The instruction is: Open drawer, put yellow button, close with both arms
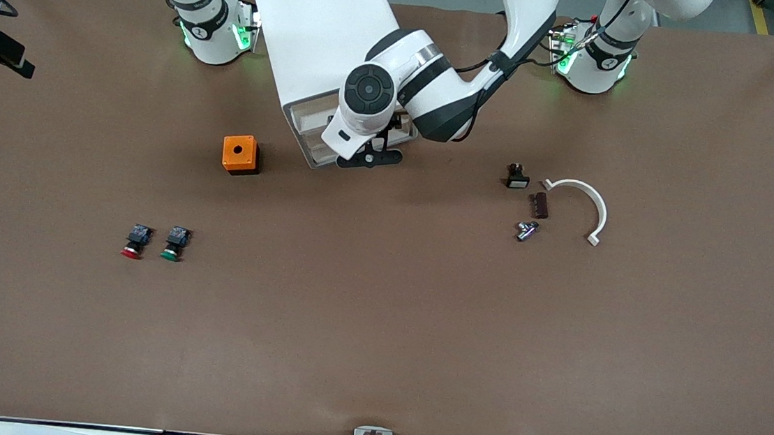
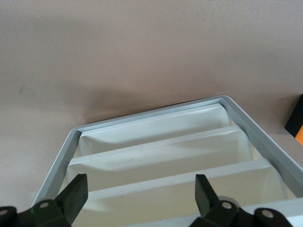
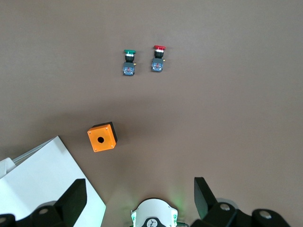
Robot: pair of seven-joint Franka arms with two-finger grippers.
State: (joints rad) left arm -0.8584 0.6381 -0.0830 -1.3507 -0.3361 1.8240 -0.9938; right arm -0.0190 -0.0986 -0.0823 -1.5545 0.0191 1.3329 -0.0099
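Nearest the camera we note two small buttons side by side, red-capped button (image 1: 135, 240) and green-capped button (image 1: 174, 242), toward the right arm's end of the table. We find no yellow-capped button in any view. We see the cabinet (image 1: 319, 36) between the arm bases, its drawers (image 2: 165, 161) all pushed in, cream fronts stacked. Left gripper (image 1: 369, 157) hangs at the drawer fronts, fingers (image 2: 75, 191) spread apart, holding nothing. Right gripper (image 3: 139, 198) waits high well to the side of its own base, jaws wide, empty. An orange box (image 1: 240, 154) sits beside the cabinet. Toward the left arm's end we log a white curved clip (image 1: 584, 203), a dark block (image 1: 539, 205), a metal fitting (image 1: 526, 230).
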